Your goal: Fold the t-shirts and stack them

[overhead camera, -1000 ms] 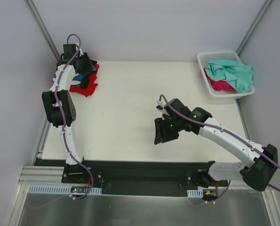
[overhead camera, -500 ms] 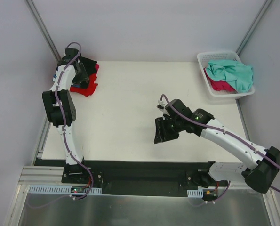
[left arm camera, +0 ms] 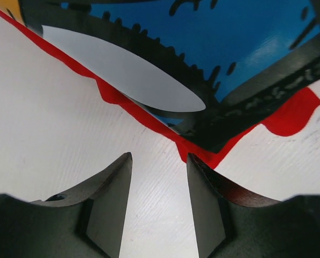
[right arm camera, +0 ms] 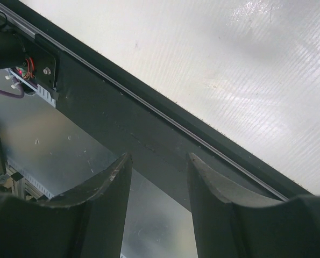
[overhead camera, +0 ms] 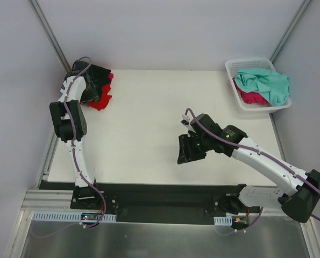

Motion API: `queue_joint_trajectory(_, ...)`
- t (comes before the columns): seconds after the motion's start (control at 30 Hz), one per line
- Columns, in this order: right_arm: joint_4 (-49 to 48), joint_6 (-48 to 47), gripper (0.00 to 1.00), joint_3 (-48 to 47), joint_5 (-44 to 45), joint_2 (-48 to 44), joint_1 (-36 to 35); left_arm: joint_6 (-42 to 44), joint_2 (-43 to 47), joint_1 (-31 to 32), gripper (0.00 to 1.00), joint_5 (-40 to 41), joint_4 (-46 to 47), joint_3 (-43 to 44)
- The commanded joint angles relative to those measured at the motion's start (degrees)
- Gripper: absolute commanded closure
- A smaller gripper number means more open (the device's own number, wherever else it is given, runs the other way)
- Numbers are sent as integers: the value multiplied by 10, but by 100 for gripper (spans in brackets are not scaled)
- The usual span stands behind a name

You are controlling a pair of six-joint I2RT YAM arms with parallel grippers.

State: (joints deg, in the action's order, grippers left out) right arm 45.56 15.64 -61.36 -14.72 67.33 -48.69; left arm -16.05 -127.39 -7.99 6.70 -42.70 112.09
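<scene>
In basket [overhead camera: 244,65], teal shirt [overhead camera: 264,85] (atop red shirt [overhead camera: 252,98])

A lab rig — grey panel walls [overhead camera: 165,32], aluminium framing [overhead camera: 45,27].

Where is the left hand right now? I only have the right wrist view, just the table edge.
Observer: The left hand is at the far left corner of the table, open and empty, facing a red shirt that lies under black printed cloth.
Operator: Any shirts waiting elsewhere?
Observer: Yes. The basket at the far right holds a teal shirt on top of a red-pink one.
</scene>
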Motion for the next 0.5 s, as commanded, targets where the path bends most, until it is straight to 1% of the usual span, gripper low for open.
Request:
queue_joint_trajectory(0.0, 14, 6, 52, 0, 13, -19, -3, -20, -18, -5, 55, 9, -44, 33)
queue_joint_trajectory(0.27, 17, 5, 52, -7, 13, -18, -3, -30, -48, -5, 56, 13, -69, 71)
queue_joint_trajectory(0.47, 30, 3, 52, -10, 20, -26, -4, -23, -94, -5, 56, -15, -68, 133)
